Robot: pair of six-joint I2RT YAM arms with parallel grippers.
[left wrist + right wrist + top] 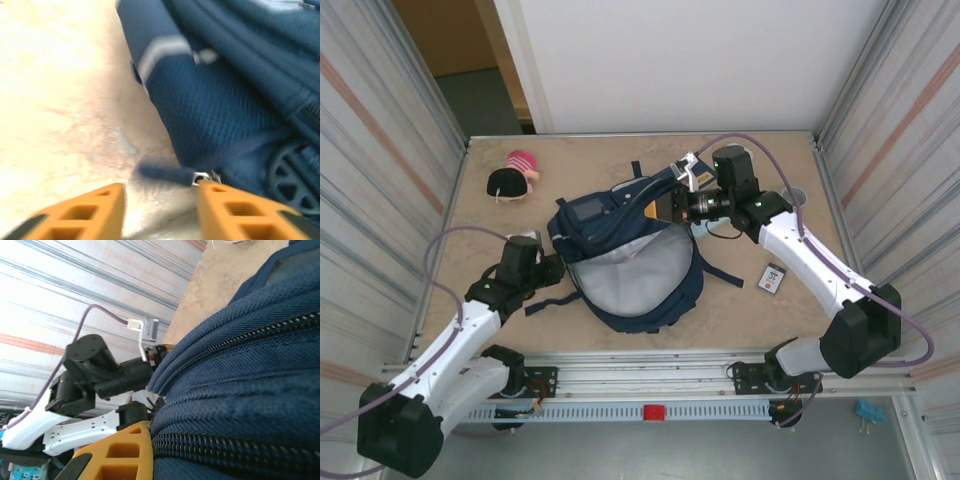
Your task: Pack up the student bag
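Note:
The student bag (635,260), a navy blue backpack, lies in the middle of the table with its main compartment unzipped and the grey lining (632,272) showing. My left gripper (556,270) sits at the bag's left edge, low over the table. In the left wrist view its orange fingers (235,212) stand apart. A dark zipper pull tab (167,175) sticks out from the bag just beyond them, untouched. My right gripper (667,206) is shut on the bag's upper rim, holding the opening up. Navy fabric and zipper teeth (235,405) press against its one visible orange finger (122,452).
A pink and black soft toy (513,176) lies at the back left. A small dark card-like item (773,278) lies right of the bag, near a loose strap (720,272). A grey round object (796,197) sits behind my right arm. Metal walls close both sides.

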